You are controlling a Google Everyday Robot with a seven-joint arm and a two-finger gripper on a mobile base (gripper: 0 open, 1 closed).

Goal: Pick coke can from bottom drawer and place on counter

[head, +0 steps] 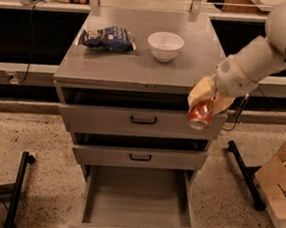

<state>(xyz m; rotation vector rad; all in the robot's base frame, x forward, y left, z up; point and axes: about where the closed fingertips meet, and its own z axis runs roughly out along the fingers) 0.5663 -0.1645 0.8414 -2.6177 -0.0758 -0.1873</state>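
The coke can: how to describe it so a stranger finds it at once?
Start at the grey cabinet with its bottom drawer open. Just below the front right corner of the counter, the end effector holds the coke can in the air. It is red and held up; the white bowl and blue chip bag lie on top.

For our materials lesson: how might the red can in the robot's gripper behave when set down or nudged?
The can, held in the gripper by the top drawer, looks smooth, so probably slippery. Round-sided, it would likely roll if laid sideways on the counter.
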